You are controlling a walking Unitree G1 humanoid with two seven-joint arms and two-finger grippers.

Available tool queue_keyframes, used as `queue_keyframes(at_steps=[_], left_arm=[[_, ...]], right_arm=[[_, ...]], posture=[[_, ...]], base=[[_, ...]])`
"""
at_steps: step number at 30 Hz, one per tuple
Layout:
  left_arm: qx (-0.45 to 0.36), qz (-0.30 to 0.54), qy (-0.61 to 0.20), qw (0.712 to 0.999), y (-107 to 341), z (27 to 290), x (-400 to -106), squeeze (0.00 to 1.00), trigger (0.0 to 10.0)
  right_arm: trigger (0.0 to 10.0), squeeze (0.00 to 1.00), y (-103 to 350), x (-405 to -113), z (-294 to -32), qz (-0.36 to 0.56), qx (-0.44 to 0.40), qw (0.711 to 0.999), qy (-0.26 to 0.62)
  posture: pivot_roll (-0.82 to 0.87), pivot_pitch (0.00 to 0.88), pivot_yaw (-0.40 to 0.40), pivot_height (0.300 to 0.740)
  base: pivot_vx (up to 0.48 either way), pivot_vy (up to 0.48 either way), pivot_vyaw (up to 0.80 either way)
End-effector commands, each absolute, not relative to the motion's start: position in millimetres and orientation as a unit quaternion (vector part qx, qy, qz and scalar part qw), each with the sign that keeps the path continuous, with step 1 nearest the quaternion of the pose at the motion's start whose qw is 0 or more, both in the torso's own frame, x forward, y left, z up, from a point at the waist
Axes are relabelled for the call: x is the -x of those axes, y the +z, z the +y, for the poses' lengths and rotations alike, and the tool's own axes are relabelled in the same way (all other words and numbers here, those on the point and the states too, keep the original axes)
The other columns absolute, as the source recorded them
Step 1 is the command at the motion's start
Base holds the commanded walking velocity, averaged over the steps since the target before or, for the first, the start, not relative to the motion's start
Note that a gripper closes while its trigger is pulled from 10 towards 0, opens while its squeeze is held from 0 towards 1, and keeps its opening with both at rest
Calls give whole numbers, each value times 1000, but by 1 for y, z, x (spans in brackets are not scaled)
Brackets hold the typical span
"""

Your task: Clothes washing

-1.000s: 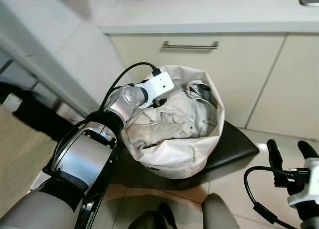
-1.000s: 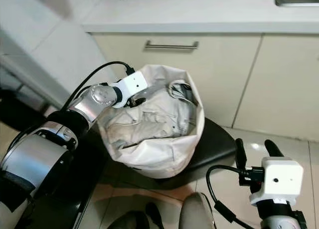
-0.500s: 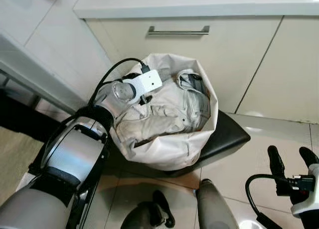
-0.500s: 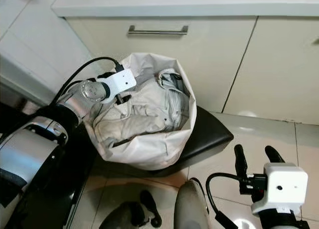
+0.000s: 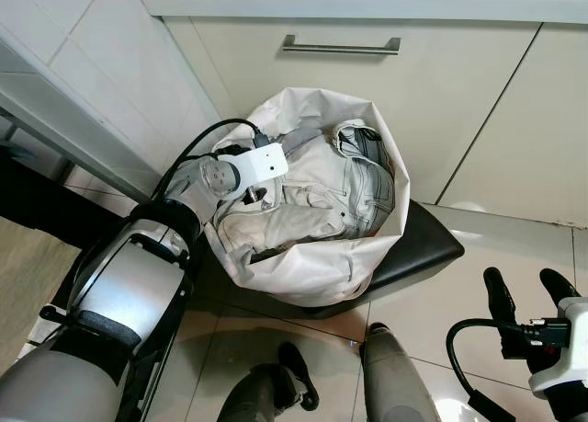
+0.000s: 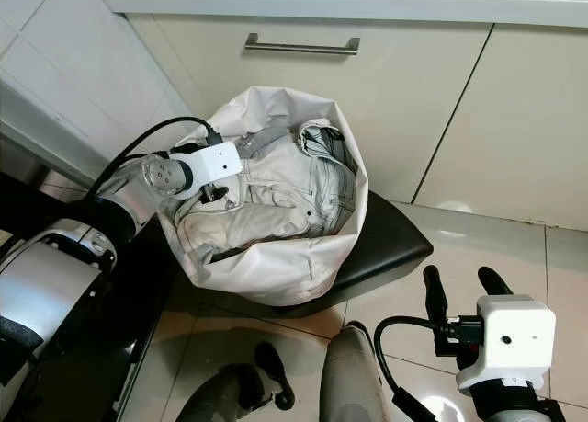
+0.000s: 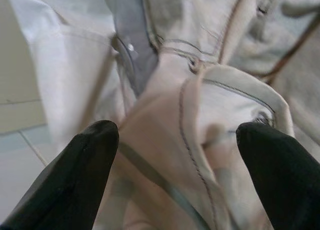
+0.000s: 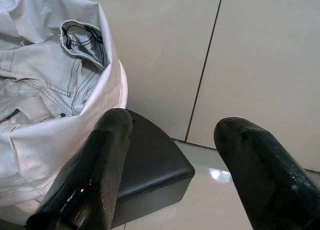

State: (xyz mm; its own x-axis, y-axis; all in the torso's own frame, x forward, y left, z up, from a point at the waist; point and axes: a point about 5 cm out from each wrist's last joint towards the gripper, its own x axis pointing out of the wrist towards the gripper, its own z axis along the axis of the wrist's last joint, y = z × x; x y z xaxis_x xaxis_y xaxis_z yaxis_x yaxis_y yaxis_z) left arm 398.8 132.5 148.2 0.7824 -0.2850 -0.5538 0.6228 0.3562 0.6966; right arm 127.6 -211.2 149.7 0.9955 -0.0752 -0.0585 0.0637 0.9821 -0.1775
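Fronting the scene, the cream cabinet point(image 5: 367, 100) runs along the back, its drawer handle point(image 5: 341, 45) above the work area; below it a black stool point(image 5: 423, 247) carries a white laundry bag point(image 5: 312, 275), which overhangs the seat; inside the bag lie pale jeans point(image 5: 340, 188), crumpled, waistband uppermost toward the cabinet. The left gripper point(image 7: 177, 135) is lowered into the bag mouth on the robot's left, fingers spread wide astride a fold of denim, not yet pinching it; the right gripper point(image 6: 457, 289) hovers high over the tiled floor point(image 5: 514, 247), well apart from the bag, fingers likewise spread and holding nothing.

Probable faults: closing on the bag wall together with the denim would lift the bag off the stool; a shallow pinch on one fold may slip; an upward pull could tip the overhanging bag.

Not determinable: the left fingertips from the head views, being behind the wrist camera; whatever lies under the jeans; the stool's legs.
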Motion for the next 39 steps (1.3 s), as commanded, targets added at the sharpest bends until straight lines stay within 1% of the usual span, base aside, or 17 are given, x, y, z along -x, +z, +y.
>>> queue_keyframes(at_steps=[1, 4, 6, 7, 8, 11, 15, 16, 18, 21, 23, 26, 29, 32, 36, 39], left_arm=[[-495, 191, -278, 801, 135, 139, -394, 0, 10000], [-500, 180, -273, 802, 131, 134, -393, 0, 10000], [-518, 149, -265, 800, 127, 125, -391, 0, 10000], [-530, 139, -263, 794, 126, 123, -391, 0, 10000], [-556, 119, -257, 781, 123, 119, -390, 0, 10000], [-568, 102, -258, 775, 119, 113, -387, 0, 10000], [-563, 107, -264, 776, 110, 110, -383, 0, 10000], [-553, 115, -273, 779, 105, 108, -380, 0, 0], [-554, 115, -268, 780, 103, 108, -379, 0, 0], [-567, 110, -260, 774, 102, 110, -379, 0, 0], [-588, 99, -253, 762, 100, 112, -378, 0, 0], [-596, 95, -253, 756, 98, 113, -377, 0, 0], [-597, 97, -250, 756, 95, 115, -375, 0, 0], [-591, 97, -240, 764, 94, 117, -375, 0, 0], [-595, 70, -203, 774, 103, 116, -380, 0, 0], [-595, 61, -198, 776, 107, 115, -382, 0, 0]], right_arm=[[10000, 0, 148, -126, -209, 42, 83, 995, -28], [10000, 0, 148, -126, -209, 43, 84, 995, -27], [10000, 0, 149, -126, -209, 44, 88, 995, -27], [10000, 0, 149, -126, -209, 44, 89, 995, -27], [10000, 0, 149, -125, -210, 45, 91, 994, -27], [10000, 0, 149, -125, -210, 46, 94, 994, -27], [10000, 0, 149, -124, -209, 48, 96, 994, -24], [10000, 0, 149, -124, -209, 48, 97, 994, -24], [10000, 0, 148, -125, -210, 48, 98, 994, -24], [10000, 0, 148, -126, -210, 48, 98, 994, -23], [10000, 0, 147, -127, -210, 48, 99, 994, -22], [10000, 0, 146, -128, -209, 50, 100, 994, -22], [10000, 0, 145, -129, -209, 50, 101, 994, -18], [10000, 0, 145, -133, -209, 46, 104, 993, -18], [10000, 0, 146, -133, -213, 41, 109, 993, -29], [10000, 0, 145, -131, -213, 43, 112, 992, -32]], posture=[[-548, 326, 231, 726], [-557, 328, 229, 726], [-564, 329, 226, 726], [-568, 330, 226, 726], [-571, 331, 224, 726], [-574, 333, 222, 726], [-577, 334, 220, 726], [-577, 331, 218, 726], [-576, 330, 218, 726], [-575, 325, 218, 726], [-576, 320, 218, 726], [-576, 314, 216, 726], [-579, 302, 218, 726], [-590, 286, 225, 726], [-613, 275, 234, 726], [-617, 273, 237, 726]], base=[[0, 0, 0], [0, 0, 0], [0, 0, 0], [0, 0, 0], [0, 0, 0], [0, 0, 0], [0, 0, 0], [0, 0, 0], [0, 0, 0], [0, 0, 0], [0, 0, 0], [0, 0, 0], [0, 0, 0], [0, 0, 0], [0, 0, 0], [0, 0, 0]])
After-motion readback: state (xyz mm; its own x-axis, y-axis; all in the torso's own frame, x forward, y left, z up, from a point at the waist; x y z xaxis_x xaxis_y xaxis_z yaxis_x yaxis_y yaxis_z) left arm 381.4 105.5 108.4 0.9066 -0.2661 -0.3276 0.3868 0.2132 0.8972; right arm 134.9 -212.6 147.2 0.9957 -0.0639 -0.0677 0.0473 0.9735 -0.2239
